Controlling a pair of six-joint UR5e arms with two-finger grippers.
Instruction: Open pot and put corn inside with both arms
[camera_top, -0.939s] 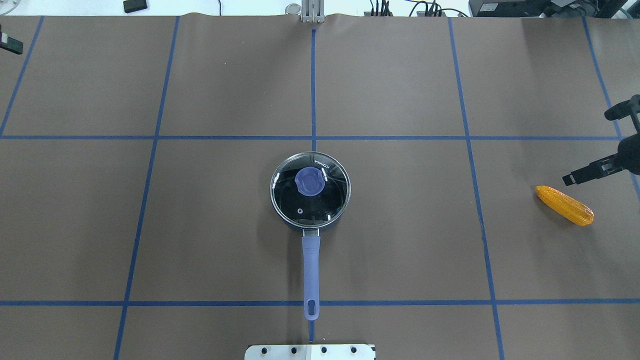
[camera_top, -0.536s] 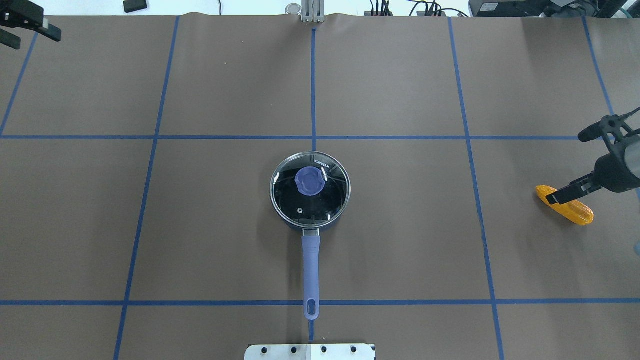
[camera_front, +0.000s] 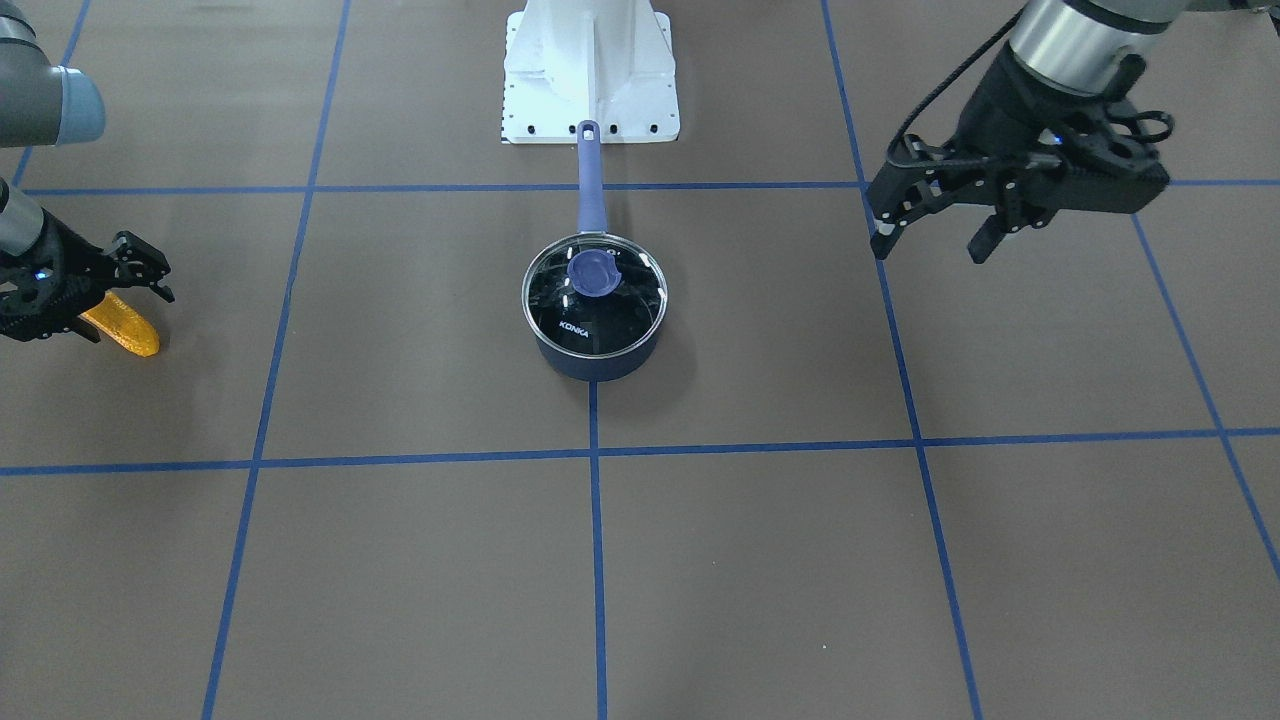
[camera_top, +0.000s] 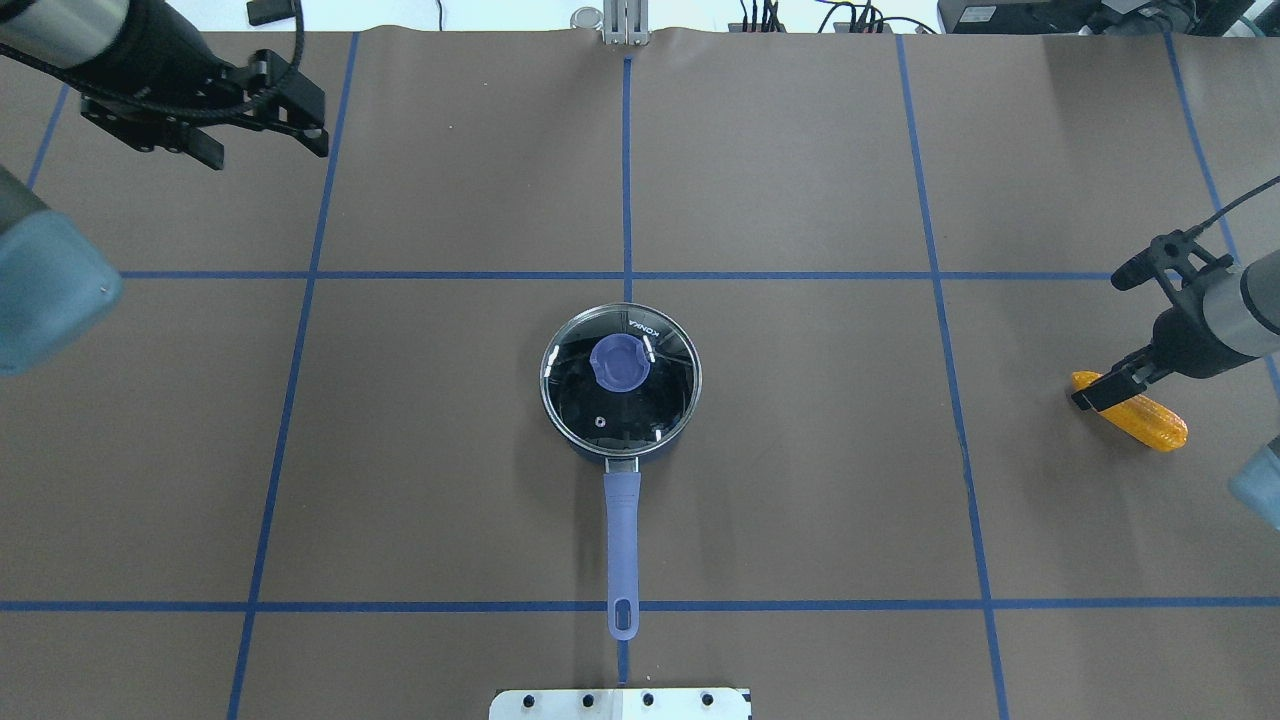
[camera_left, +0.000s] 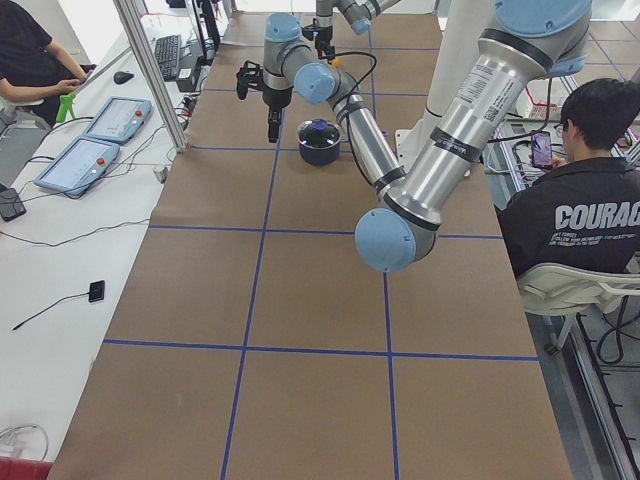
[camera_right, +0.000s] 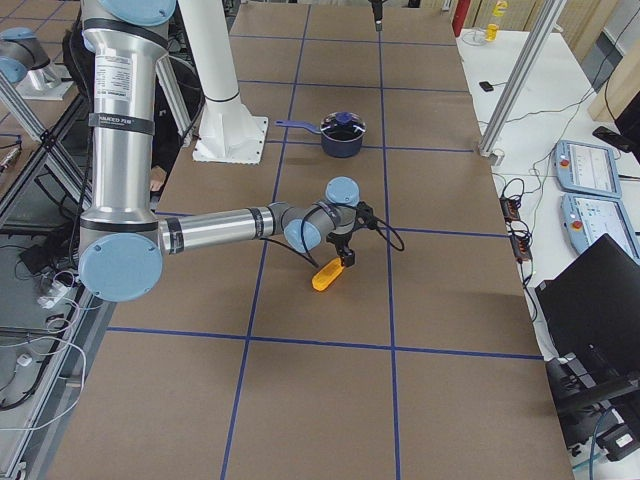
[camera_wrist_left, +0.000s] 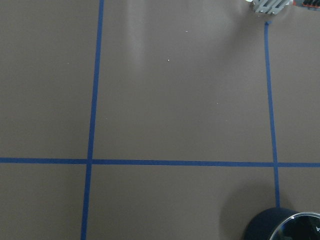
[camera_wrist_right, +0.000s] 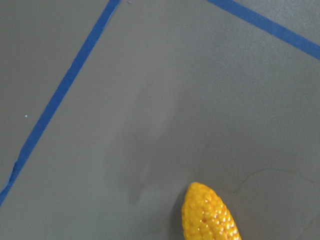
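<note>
Here we are at the table (camera_top: 800, 500). The pot (camera_front: 598, 362) sits dead centre on the middle blue tape line, between two cross lines. Its glass lid (camera_top: 620, 405) is on, blue knob (camera_top: 620, 362) on top, and the long handle (camera_top: 622, 530) points straight back toward the robot's white base plate (camera_front: 590, 100).

Over on the robot's right, the corn (camera_top: 1140, 420) lies flat on the brown cover, well apart from the pot. The right claw (camera_front: 130, 315) is down low on it with its fingers spread apart. From overhead, one finger crosses the cob's tapered end. From the front, the cob shows between the two fingers. I can't tell from here whether either one touches it. The wrist camera on that arm catches just the bumpy tip of the corn at the bottom of its picture.

On the other side, the left claw (camera_front: 928, 245) hangs in the air above the table with nothing in it, fingers wide apart and pointing down. It is out toward the far left part of the table, well away from the pot. Its own camera shows only the pot's rim in the lower right corner.
</note>
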